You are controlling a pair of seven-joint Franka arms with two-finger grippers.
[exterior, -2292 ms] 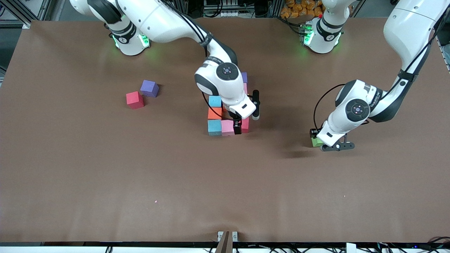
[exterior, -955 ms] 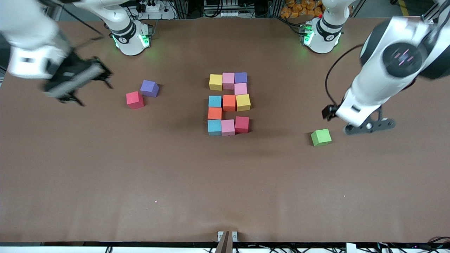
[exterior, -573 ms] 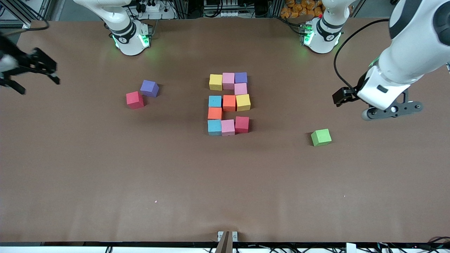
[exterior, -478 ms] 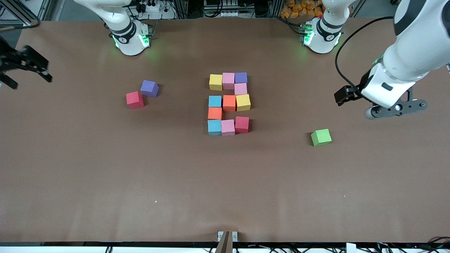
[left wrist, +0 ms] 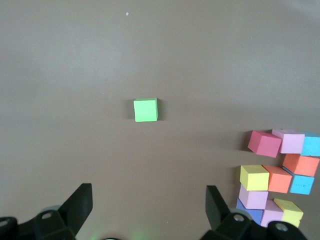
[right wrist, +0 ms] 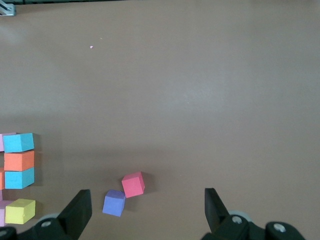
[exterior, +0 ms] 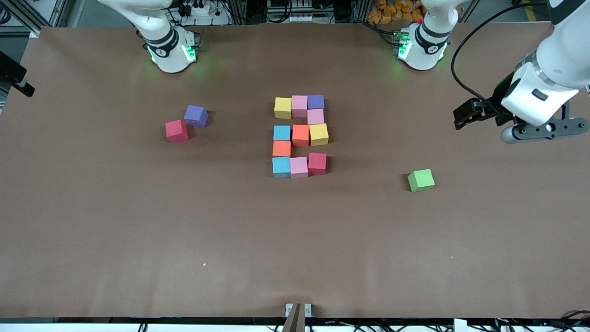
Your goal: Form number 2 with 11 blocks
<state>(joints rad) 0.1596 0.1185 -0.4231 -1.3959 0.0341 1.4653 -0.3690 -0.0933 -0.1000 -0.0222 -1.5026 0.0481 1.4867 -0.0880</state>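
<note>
The number 2 [exterior: 299, 134] lies in the middle of the table, made of several touching blocks. Its row farthest from the front camera is yellow [exterior: 282, 107], pink and purple; the nearest row is blue, pink and red [exterior: 317, 163]. The same blocks [left wrist: 277, 180] show in the left wrist view and partly [right wrist: 17, 165] in the right wrist view. My left gripper [exterior: 544, 130] [left wrist: 147, 207] hangs open and empty over the left arm's end of the table. My right gripper [right wrist: 147, 212] is open and empty, high over the right arm's end, with only a dark tip [exterior: 16, 78] in the front view.
A green cube [exterior: 421, 180] [left wrist: 145, 110] lies alone between the number and the left arm's end. A loose red cube [exterior: 177, 131] [right wrist: 133, 184] and a purple cube [exterior: 196, 115] [right wrist: 114, 202] touch each other toward the right arm's end.
The right gripper has left the red block at the number's corner and swung up and away. The left gripper has risen off the green cube. No cube has moved.
</note>
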